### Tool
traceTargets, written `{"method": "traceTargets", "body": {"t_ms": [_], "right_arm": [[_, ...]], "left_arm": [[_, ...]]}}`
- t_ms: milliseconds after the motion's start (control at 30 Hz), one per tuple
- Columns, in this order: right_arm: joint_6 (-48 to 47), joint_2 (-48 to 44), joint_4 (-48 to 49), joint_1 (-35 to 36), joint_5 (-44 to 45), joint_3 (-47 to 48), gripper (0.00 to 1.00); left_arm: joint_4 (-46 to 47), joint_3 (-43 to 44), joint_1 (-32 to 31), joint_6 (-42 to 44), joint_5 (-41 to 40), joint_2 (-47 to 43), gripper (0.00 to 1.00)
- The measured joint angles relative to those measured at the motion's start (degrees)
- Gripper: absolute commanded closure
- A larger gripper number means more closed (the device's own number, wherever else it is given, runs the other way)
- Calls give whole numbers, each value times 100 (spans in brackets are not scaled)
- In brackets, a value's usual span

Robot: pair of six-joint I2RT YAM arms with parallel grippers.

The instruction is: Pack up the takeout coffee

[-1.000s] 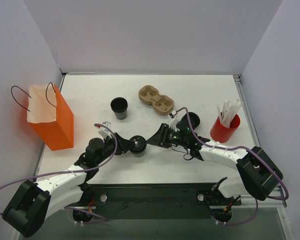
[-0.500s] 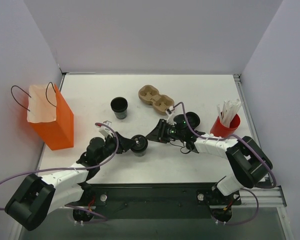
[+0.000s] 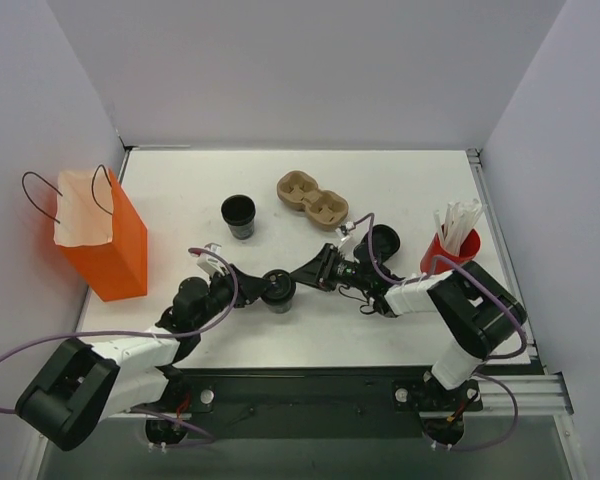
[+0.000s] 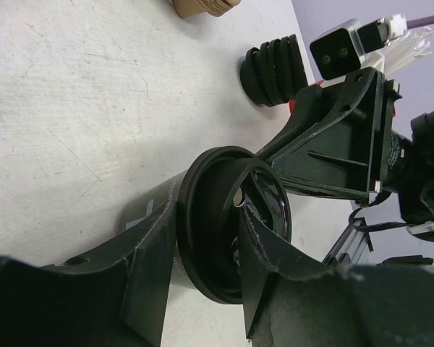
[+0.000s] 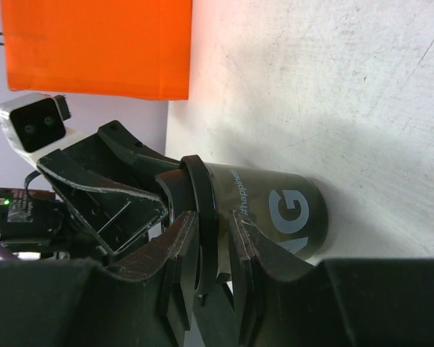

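Observation:
The takeout coffee (image 3: 278,289), a small black cup with a black lid, stands on the white table between my two arms. My left gripper (image 3: 263,290) reaches it from the left. In the left wrist view its jaws (image 4: 206,217) are part open across the lid's rim, one finger along the cup (image 4: 202,238), the other on the lid's top. My right gripper (image 3: 302,277) comes from the right. In the right wrist view it (image 5: 211,220) pinches the same rim of the cup (image 5: 289,210), one finger on the lid, one on the wall. The orange bag (image 3: 105,245) stands open at the far left.
A lidless black cup (image 3: 238,215) and a cardboard cup carrier (image 3: 312,198) stand behind. A stack of black lids (image 3: 383,240) sits by my right wrist. A red cup of white sticks (image 3: 448,258) stands at the right. The bag also shows in the right wrist view (image 5: 94,47).
My right arm's elbow has swung in toward the table, and its gripper has slid slightly left onto the lid. The left arm and the cup have barely moved.

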Motion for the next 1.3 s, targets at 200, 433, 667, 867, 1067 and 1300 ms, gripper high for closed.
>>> {"method": "traceTargets", "body": {"t_ms": [200,433,667,867,1067,1300], "right_arm": [[647,868,2037,-17,7,-540,83],[935,1532,3434,-76,-13,-758,82],[715,957,2830,-149,-44,-964,63],[400,138,1781,-264,-197,-1045,59],[234,-363,1412,-264,-293,-1049,61],[114,-511,975,-162,-291,-1156,63]], "left_arm": [[426,-87,0,-68,-28,229,55],[813,-94,-46,-184,-173,503,56],[1034,-68,-142,-219,-179,699,56],[1040,-68,-216,-271,-179,717,57],[1047,-68,-229,-280,-203,726,57],[1047,-61,-243,-280,-214,732,57]]}}
